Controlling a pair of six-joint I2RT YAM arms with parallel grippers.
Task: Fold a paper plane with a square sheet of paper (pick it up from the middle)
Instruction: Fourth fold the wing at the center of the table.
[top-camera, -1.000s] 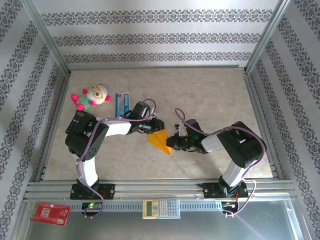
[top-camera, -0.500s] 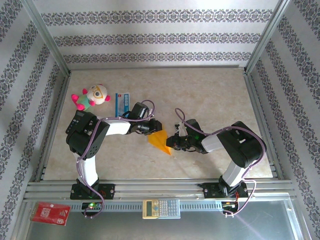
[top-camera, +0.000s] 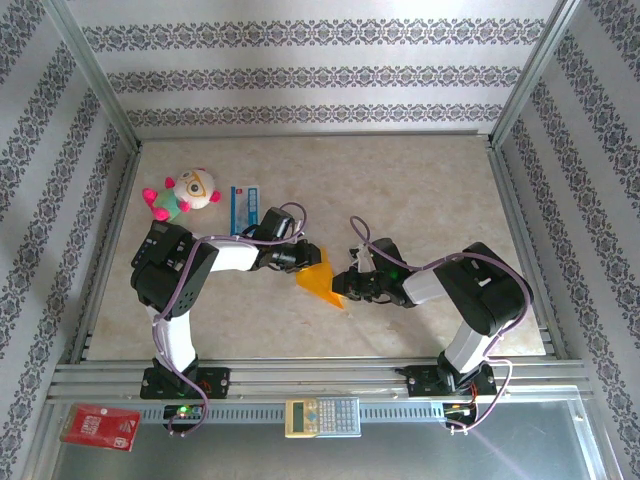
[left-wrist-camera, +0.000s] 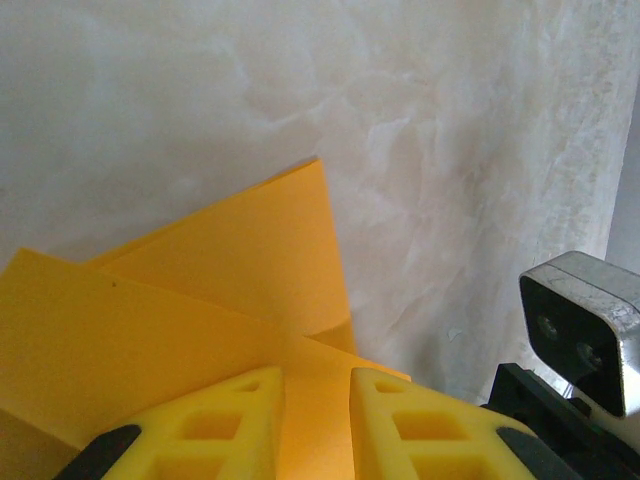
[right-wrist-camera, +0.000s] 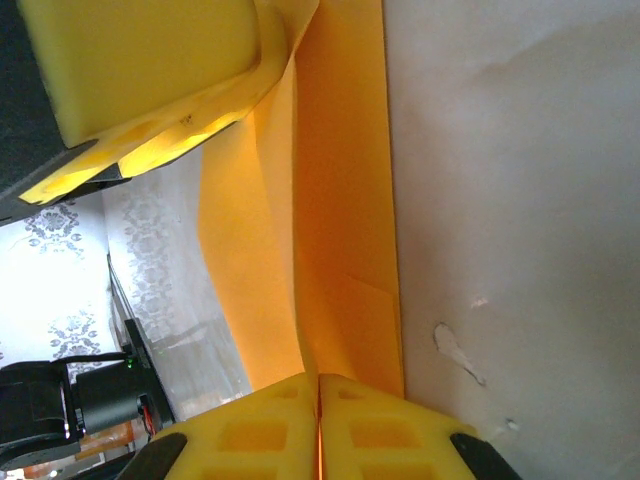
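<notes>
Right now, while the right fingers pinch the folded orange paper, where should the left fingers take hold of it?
Probably the layered edge of the folded orange paper opposite the right fingers, approached from the left with the left fingers level with the sheet: the paper is thin, so only an edge fits between them.

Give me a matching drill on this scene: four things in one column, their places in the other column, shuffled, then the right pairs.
Things
1. orange paper
2. plush toy
3. blue-and-white packet
4. calculator

Places
A. on the metal rail at the near edge
B. leftmost thing on the table
C. middle of the table
D. just right of the plush toy

Pairs: 1-C, 2-B, 3-D, 4-A
</notes>
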